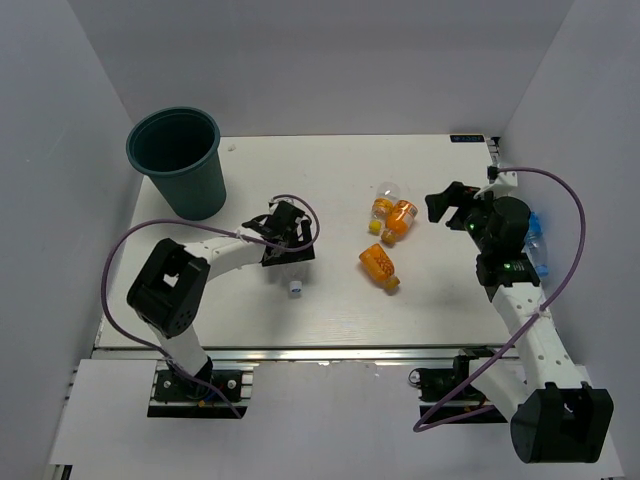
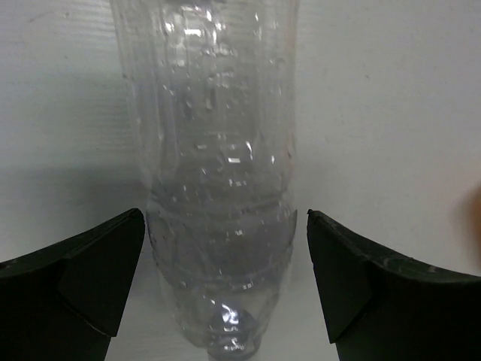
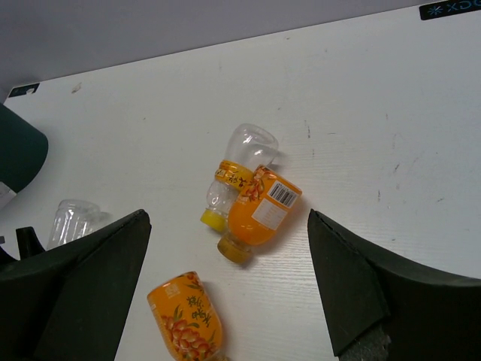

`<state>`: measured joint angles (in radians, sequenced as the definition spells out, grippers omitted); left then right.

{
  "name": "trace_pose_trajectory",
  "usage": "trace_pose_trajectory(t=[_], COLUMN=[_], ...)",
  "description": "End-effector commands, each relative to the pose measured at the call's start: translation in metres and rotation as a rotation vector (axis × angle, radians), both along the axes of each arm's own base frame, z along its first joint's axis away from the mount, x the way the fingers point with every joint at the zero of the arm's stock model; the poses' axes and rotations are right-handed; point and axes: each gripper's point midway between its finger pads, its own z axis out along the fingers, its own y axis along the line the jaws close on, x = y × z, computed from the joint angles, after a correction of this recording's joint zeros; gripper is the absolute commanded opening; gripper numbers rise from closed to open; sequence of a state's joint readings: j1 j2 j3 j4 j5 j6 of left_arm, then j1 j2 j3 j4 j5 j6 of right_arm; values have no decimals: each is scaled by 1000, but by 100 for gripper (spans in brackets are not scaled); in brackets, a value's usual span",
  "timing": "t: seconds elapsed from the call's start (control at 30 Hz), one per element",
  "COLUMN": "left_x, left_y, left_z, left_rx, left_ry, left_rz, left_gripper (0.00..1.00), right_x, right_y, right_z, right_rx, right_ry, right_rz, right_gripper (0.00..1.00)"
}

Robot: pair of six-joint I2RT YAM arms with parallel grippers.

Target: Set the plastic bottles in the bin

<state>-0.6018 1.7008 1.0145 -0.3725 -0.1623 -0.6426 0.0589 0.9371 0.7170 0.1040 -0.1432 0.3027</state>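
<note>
We have no bottles in the bin (image 1: 190, 190) yet | left jaws apart, clear bottle (image 2: 218, 188) between them | right jaws apart above orange bottles (image 3: 263, 214)

A white tabletop (image 1: 330, 300) is boxed in by plain pale grey walls (image 1: 330, 60) behind and on both sides. The light looks soft and even, perhaps from overhead.

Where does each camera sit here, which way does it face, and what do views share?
Top external: overhead from the near edge, looking down on the white table; left arm and right arm show.
Left wrist: low, facing the slim clear plastic bottle between the fingers of the open left gripper.
Right wrist: raised, tilted down at the stubby orange plastic bottles; the open right gripper shows its fingers in the lower corners.
Shared: both wrist views show that clear bottle.
</note>
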Motion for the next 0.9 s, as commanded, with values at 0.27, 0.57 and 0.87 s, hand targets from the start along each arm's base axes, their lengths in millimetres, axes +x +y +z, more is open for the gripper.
trace_pose_trajectory(t=[0.27,0.57,0.87], left_x=[18,5,59], left_y=[5,4,19], left_z=[7,19,162], left_rx=[44,-11,-3], left_ry=[-65,-64,-419], left_rz=[59,58,174], left_gripper=[77,28,25], right_x=[6,5,7], right_y=[-15,-20,-16], right_z=[3,6,23], right_rx=[-30,-54,-82], right_ry=[-25,-34,-105], right_rz=[-78,-98,-64], right_gripper=[89,89,89])
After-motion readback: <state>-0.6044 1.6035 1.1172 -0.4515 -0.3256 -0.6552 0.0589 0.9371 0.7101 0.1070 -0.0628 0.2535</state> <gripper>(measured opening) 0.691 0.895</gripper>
